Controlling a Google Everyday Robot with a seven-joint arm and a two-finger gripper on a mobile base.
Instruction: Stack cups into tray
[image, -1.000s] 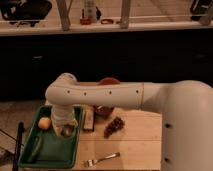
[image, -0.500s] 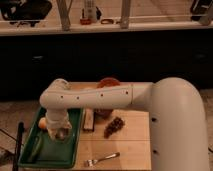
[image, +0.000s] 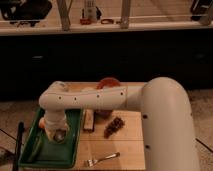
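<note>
The robot's white arm (image: 100, 99) reaches leftward across the wooden tabletop (image: 127, 145), bends at its elbow near the left edge and drops its wrist straight down. The gripper (image: 57, 131) hangs above the large dark green rectangular plastic tray (image: 47, 153) at the front-left corner, right at a small dull grey metal cup (image: 61, 136) there. Whether it grips the cup cannot be told.
</note>
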